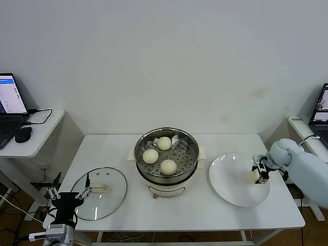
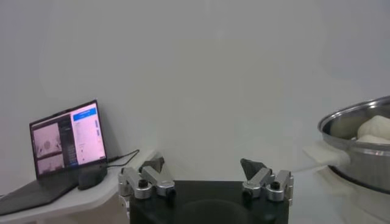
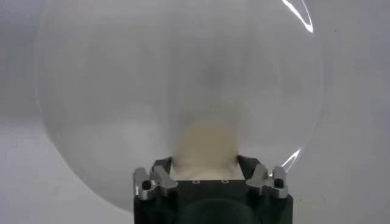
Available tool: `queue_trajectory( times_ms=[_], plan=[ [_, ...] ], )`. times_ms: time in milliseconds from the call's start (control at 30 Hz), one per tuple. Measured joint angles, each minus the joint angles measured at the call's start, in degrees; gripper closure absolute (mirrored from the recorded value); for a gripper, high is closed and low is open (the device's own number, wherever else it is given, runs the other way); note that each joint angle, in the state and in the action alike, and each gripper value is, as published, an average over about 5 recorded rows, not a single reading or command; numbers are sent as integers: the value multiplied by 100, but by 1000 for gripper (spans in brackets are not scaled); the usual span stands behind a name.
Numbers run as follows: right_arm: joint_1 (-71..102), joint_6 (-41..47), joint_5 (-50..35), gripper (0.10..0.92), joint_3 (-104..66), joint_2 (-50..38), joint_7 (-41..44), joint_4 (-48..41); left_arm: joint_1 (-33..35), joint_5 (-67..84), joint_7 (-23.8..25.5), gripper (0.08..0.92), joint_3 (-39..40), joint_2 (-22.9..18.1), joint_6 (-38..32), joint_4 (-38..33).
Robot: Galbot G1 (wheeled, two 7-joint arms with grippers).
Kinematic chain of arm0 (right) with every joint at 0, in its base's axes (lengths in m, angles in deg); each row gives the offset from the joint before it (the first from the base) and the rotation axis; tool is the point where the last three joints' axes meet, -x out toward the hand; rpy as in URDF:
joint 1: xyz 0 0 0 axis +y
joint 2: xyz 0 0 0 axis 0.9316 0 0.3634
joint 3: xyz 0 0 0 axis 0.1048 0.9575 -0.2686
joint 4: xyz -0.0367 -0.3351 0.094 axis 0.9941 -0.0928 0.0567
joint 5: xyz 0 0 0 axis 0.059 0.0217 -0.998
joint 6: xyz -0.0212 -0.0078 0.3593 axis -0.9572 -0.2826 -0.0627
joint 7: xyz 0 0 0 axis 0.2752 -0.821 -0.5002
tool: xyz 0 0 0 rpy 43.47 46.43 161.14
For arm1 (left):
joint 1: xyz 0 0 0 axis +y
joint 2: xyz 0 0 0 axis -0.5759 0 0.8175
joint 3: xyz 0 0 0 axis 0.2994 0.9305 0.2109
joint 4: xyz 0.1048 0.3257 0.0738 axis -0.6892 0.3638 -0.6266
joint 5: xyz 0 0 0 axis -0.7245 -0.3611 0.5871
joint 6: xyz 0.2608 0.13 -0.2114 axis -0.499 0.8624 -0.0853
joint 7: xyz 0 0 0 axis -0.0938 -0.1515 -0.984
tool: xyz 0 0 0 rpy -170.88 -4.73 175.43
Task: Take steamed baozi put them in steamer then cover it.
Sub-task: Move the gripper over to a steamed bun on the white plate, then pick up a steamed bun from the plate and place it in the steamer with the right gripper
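The steamer (image 1: 192, 146) stands mid-table with three steamed baozi (image 1: 164, 143) on its perforated tray. A fourth baozi (image 3: 206, 148) lies on the white plate (image 3: 152, 79) at the right. My right gripper (image 3: 204, 163) reaches in from the right and is closing on that bun, one finger at each side. In the head view the same gripper (image 1: 259, 174) hangs over the plate's right part. The cover (image 1: 114, 185), clear glass with a cream handle, lies flat at the table's front left. My left gripper (image 1: 66, 194) waits open just off the table's front-left corner, holding nothing.
The white plate (image 1: 230, 182) sits right of the steamer. A side desk with a laptop (image 1: 10, 110) and mouse stands at the far left. Another laptop (image 1: 322, 105) is at the far right. The left wrist view shows the steamer's rim (image 2: 359, 115) and the left laptop (image 2: 67, 137).
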Motion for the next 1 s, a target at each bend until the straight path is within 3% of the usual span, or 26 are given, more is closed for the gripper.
queue_trajectory(
  times_ms=[433,1000],
  plan=[
    [-1153,453,-805,455,899,-334,166,687,-49,7,5,177,28,93,8,-68],
    [-4251,1968,-3391,440,3165,518,-446,1941,-96,56,7,177,101,90,-11,-31]
  ],
)
